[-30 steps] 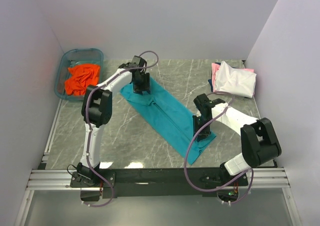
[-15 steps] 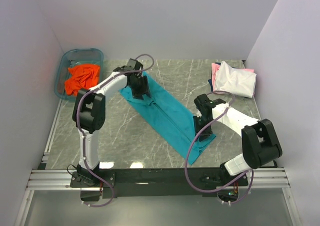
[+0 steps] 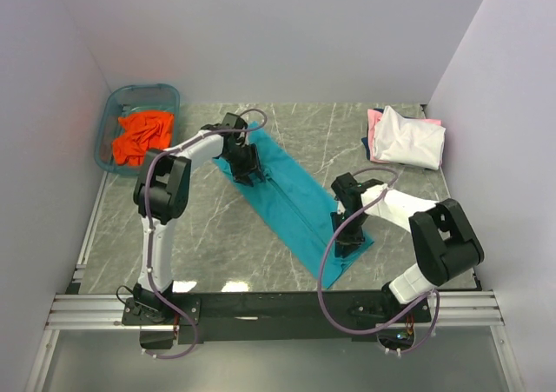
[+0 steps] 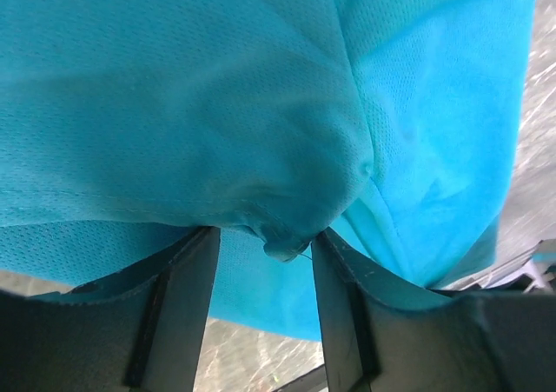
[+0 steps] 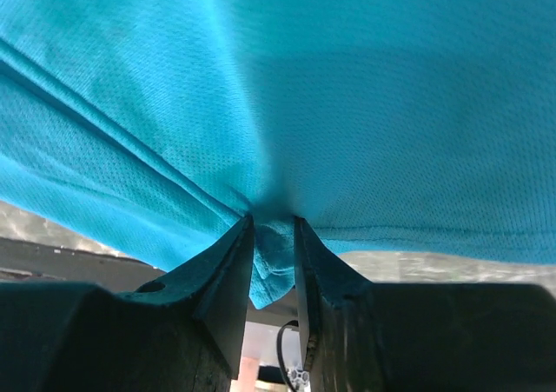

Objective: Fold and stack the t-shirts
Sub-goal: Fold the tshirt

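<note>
The teal t-shirt (image 3: 291,196) lies folded into a long strip, running diagonally from back left to near right on the marble table. My left gripper (image 3: 248,170) sits on its far left end. In the left wrist view the jaws (image 4: 265,244) stand apart, with a small bunch of teal fabric (image 4: 217,88) between the tips. My right gripper (image 3: 346,238) is at the strip's near right end. In the right wrist view it (image 5: 274,235) is shut on a fold of teal fabric (image 5: 365,88). The orange t-shirt (image 3: 142,136) lies crumpled in the tub. The white t-shirt (image 3: 408,138) lies on the pink (image 3: 374,116) and dark blue (image 3: 366,153) ones.
A translucent blue plastic tub (image 3: 111,114) stands at the back left corner. The folded stack is at the back right corner by the wall. White walls close in three sides. A metal rail runs along the near table edge (image 3: 261,303).
My left gripper has moved nearer and a little right along the shirt's far end. My right gripper has moved nearer, down onto the shirt's near right end.
</note>
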Robot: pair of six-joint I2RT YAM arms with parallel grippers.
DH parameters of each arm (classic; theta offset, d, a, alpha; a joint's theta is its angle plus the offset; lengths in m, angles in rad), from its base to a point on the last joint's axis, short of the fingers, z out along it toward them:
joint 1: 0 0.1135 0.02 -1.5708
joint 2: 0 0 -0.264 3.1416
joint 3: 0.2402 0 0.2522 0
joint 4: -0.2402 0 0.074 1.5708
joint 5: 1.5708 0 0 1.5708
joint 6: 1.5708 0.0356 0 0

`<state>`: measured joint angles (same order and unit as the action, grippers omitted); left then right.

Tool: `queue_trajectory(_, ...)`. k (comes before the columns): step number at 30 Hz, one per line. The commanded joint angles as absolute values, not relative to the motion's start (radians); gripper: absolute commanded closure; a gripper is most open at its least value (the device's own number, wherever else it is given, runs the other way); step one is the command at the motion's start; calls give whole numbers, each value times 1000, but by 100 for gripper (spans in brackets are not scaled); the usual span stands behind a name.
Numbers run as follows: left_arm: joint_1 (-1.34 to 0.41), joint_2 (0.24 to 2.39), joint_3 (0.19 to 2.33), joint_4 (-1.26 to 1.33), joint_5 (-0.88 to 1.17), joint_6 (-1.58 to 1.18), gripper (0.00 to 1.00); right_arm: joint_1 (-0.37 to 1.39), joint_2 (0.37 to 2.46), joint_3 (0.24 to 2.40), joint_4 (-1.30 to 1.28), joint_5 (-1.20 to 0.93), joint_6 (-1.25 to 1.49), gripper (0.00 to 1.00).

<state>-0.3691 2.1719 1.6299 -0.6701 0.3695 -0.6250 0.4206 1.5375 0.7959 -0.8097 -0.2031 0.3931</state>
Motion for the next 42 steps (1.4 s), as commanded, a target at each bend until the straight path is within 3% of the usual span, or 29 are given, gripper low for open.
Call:
queue_trajectory(1, -365, 2241, 1673, -669, 330, -591, 46, 465, 1558, 768, -750, -227, 413, 68)
queue_trajectory(13, -365, 2382, 1816, -719, 264, -491, 45, 635, 1667, 828, -657, -357, 531, 68)
queue_trajectory(29, -318, 2556, 2086, -644, 333, -422, 43, 822, 1933, 1210, -702, -402, 597, 68)
queue_trajectory(42, -324, 2353, 2066, -463, 468, -465, 40, 808, 1735, 1345, -911, -213, 529, 64)
